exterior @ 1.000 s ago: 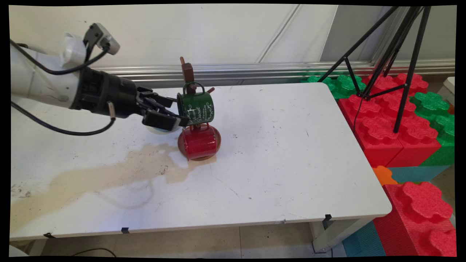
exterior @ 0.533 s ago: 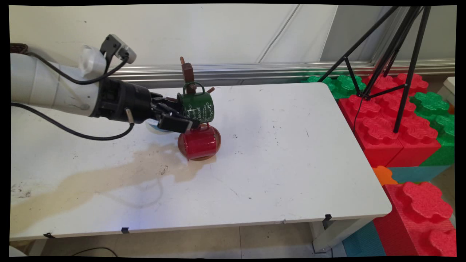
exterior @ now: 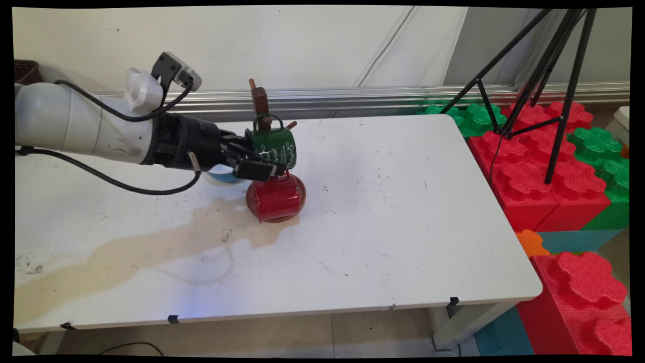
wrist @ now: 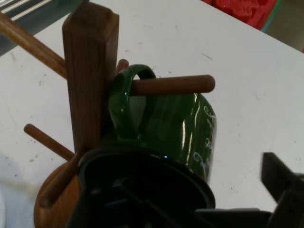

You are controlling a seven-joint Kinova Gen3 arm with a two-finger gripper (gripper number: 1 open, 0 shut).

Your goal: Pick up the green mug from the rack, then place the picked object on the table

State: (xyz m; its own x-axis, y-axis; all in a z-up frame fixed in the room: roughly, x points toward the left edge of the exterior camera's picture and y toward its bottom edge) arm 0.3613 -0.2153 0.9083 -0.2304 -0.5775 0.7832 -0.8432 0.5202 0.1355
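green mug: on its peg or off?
On. In the hand view the green mug's handle loops over a peg of the wooden mug tree, and the mug hangs with the gripper right at its rim.

White cylindrical arm (exterior: 75,123); black wrist section; black claw (exterior: 259,164); looped black cables; grey camera module mounted on top.

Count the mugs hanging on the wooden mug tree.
2: a green mug on an upper peg and a red mug below it, near the base. Others behind may be hidden.
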